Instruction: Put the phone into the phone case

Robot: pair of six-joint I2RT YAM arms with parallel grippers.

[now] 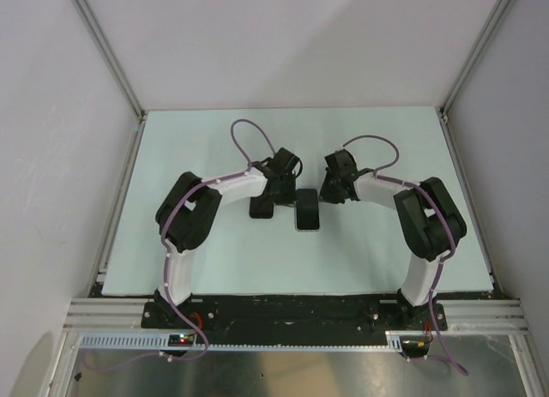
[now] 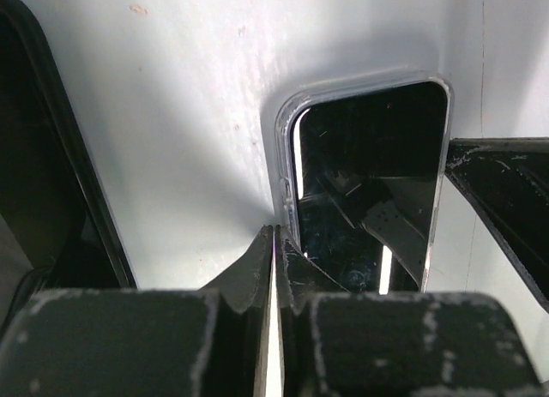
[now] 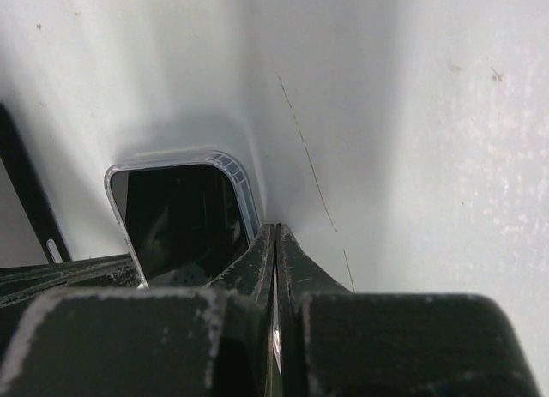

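Left gripper (image 2: 274, 234) and right gripper (image 3: 274, 232), both pinched together, flank the phone case (image 2: 284, 148); uneven pressing could tip the phone (image 2: 377, 148) out.

A pale table (image 1: 214, 260) is boxed in by plain white walls: a back wall (image 1: 292, 45), a left wall (image 1: 43, 157) and a right wall (image 1: 515, 157). Silver metal posts (image 1: 105, 50) run up the corners. The light is soft and even.
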